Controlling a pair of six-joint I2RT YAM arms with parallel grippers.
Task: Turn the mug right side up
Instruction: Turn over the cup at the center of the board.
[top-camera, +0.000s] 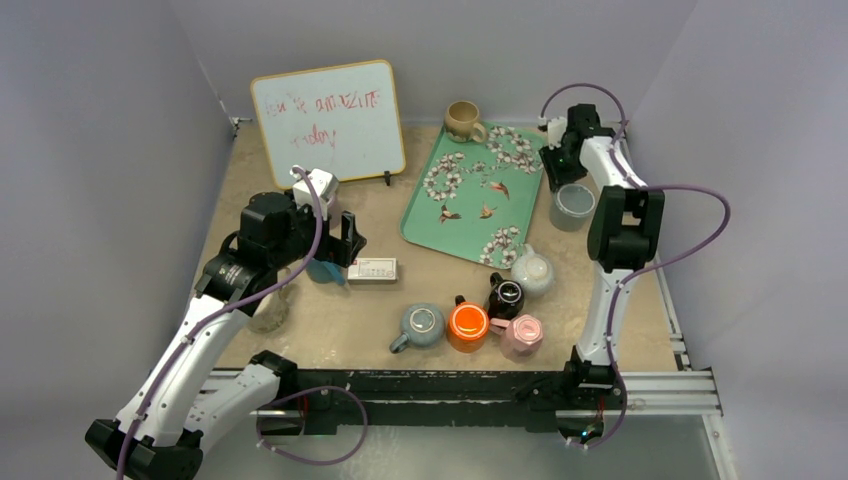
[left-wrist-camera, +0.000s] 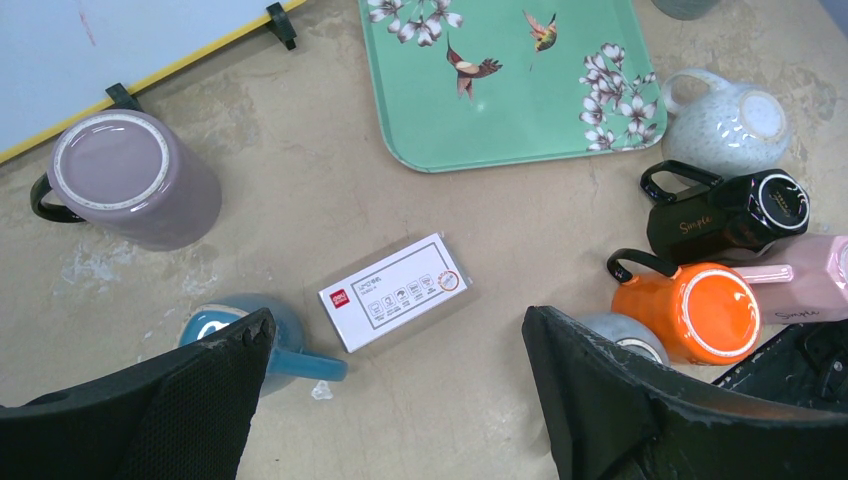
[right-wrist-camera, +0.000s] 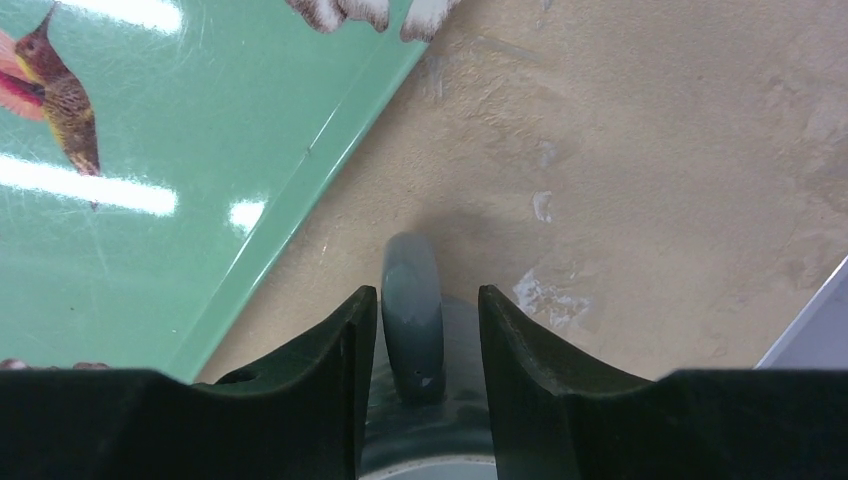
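The grey mug (top-camera: 573, 205) sits on the surface just right of the tray (right-wrist-camera: 200, 150), directly below the right pincer (right-wrist-camera: 428, 300), whose half-open jaws straddle its handle (right-wrist-camera: 410, 290) lengthwise without clamping, the left arm (top-camera: 260, 240) well apart.

A yellow-framed whiteboard (top-camera: 328, 120) with red scribble leans at the upper left. Right of it, mid-frame, lies a green tray (top-camera: 465, 237) painted with blossoms and birds, and a tan mug (top-camera: 462, 120) stands upright at its far corner. A small white box (top-camera: 372, 269) lies left of centre. Low in the middle huddle five mugs: grey-blue (top-camera: 420, 325), orange (top-camera: 467, 323), black (top-camera: 505, 297), pink (top-camera: 522, 335) and speckled white (top-camera: 533, 270).
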